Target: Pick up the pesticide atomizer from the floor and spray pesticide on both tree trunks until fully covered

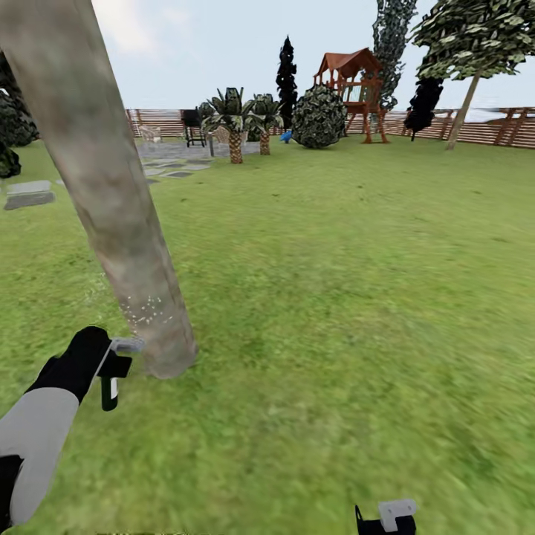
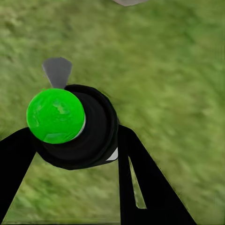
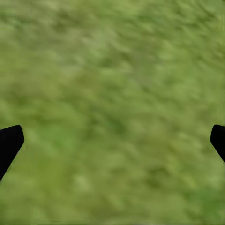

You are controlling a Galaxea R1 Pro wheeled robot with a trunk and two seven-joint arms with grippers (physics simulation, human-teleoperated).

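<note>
Gripping atomizer [image 1: 113,371] in left hand [image 1: 104,362], apparently beside trunk [image 1: 111,200].

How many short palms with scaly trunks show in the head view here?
2. Both stand side by side on the far lawn before the wooden fence: the left palm beside the stone paving, the right palm next to the round dark bush. More may hide behind the near tree trunk.

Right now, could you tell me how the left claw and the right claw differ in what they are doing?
The left claw is shut on the pesticide atomizer, its fingers pressed against the dark body; the right claw is open, with only grass between its spread fingertips. The left claw is raised beside the base of the tree trunk, where pale flecks show on the bark; the right claw hangs low, away from the trunk. Both have black fingers over the lawn.
</note>
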